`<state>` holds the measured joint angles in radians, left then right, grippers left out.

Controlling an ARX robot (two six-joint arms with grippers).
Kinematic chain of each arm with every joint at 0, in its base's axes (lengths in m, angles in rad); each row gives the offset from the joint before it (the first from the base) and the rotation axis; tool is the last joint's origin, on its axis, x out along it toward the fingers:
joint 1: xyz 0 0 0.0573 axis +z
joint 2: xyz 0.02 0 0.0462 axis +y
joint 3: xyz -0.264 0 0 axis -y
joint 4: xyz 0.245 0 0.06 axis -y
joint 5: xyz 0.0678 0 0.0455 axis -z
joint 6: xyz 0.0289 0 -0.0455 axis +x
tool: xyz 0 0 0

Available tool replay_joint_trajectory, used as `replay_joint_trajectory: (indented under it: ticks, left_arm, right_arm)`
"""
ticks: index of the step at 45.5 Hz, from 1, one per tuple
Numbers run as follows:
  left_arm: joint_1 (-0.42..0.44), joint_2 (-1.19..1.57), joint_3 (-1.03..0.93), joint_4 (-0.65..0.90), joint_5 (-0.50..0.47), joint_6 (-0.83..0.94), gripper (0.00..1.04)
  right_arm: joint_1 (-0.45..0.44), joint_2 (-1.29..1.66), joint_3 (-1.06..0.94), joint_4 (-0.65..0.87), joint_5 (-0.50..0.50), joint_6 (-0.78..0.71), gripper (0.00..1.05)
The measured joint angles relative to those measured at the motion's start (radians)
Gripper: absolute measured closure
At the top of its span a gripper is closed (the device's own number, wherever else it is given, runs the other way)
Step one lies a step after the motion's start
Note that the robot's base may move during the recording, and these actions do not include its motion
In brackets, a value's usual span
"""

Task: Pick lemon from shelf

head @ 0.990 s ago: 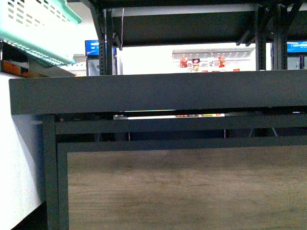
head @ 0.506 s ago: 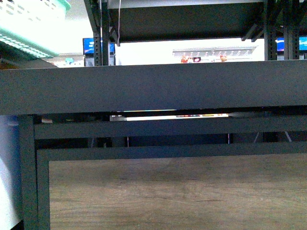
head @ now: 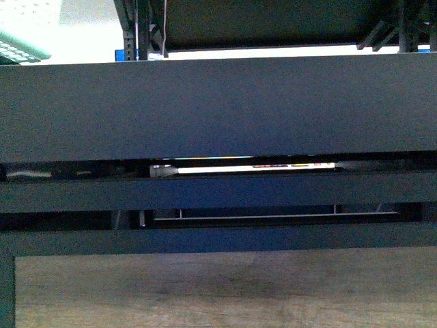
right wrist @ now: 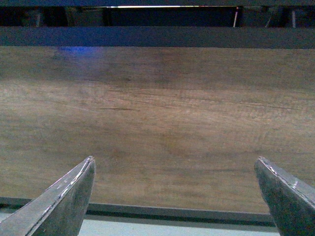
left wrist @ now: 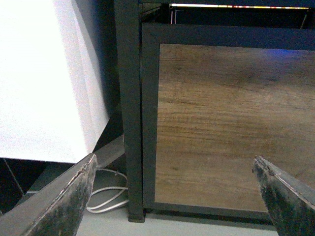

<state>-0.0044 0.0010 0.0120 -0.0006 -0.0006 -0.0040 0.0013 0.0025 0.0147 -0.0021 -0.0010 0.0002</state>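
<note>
place: shop floor | shelf (head: 218, 109): black metal tiered display stand, wide flat tray, wood-grain lower panel (head: 218, 287) | behind shelf, seen through its gap: brightly lit strip of coloured goods (head: 273, 165) | above shelf's left end: mint-green perforated basket (head: 17, 44) | beside shelf's left post: white display unit (left wrist: 44, 78)

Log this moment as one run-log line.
shelf: tray edge fills front view | lemon: not in view | left gripper: open, empty | right gripper: open, empty | both face: wood panel
</note>
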Motion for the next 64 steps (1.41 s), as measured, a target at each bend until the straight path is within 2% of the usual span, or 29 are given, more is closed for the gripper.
replay_joint_trajectory:
  ticks: [64]
  left_arm:
    - [0.000,0.001,0.000,0.000,0.001,0.000,0.08]
  right_arm:
    - [0.000,0.001,0.000,0.000,0.001,0.000,0.08]
